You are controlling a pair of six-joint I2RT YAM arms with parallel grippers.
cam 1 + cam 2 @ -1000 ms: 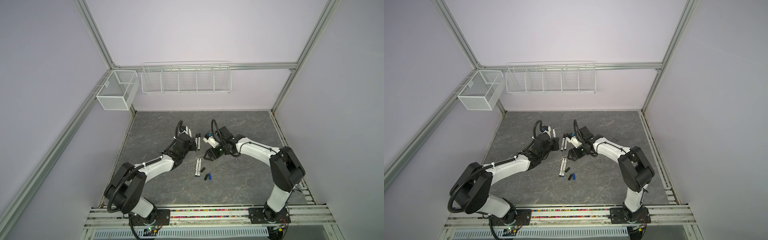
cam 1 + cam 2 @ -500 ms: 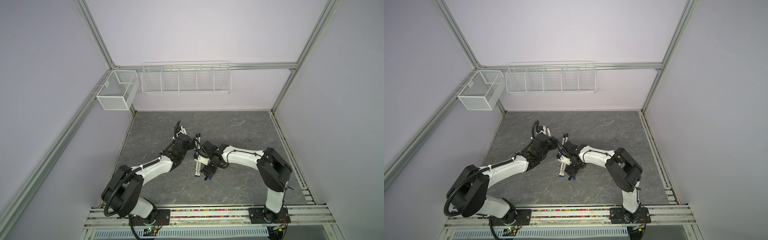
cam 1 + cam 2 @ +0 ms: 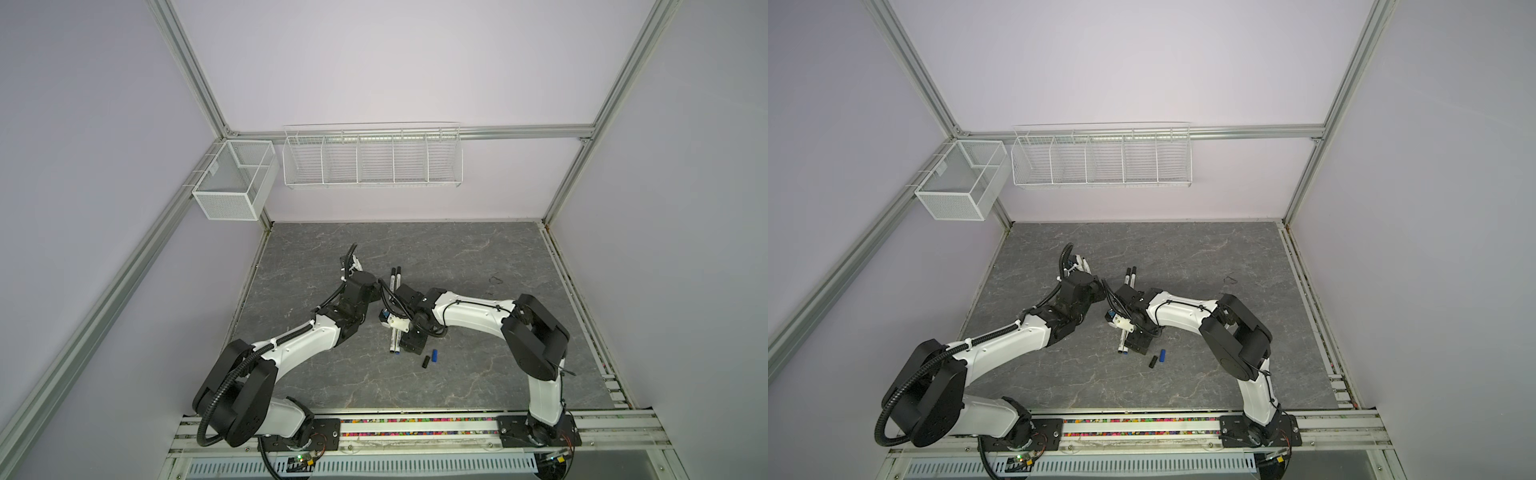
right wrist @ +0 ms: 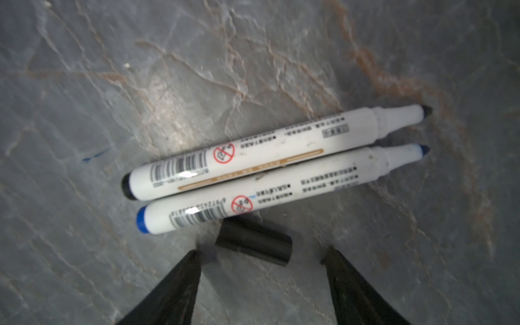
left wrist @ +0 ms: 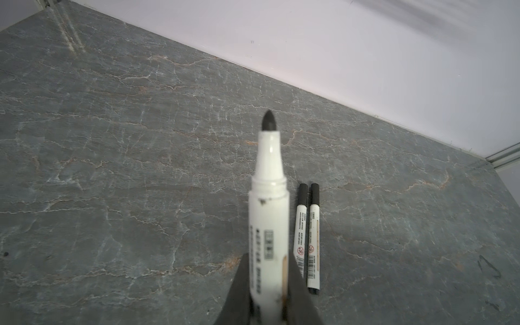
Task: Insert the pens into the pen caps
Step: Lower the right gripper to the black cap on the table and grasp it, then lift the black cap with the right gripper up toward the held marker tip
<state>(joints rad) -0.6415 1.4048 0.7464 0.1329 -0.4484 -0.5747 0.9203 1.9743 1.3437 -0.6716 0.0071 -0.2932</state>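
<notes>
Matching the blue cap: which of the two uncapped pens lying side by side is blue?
The slim white marker pen beside the short black plastic cap: blue tip and blue end; its neighbour has black ones.

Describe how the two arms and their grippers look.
The left arm and right arm have white shells, black joints and thin black cables; a thick ribbed black hose loops at the left one's base. The left gripper and right gripper have black tapered fingers.

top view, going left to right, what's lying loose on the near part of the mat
two uncapped pens side by side → black cap → blue cap; a second black cap shows only in the right wrist view, so it is left out
</notes>
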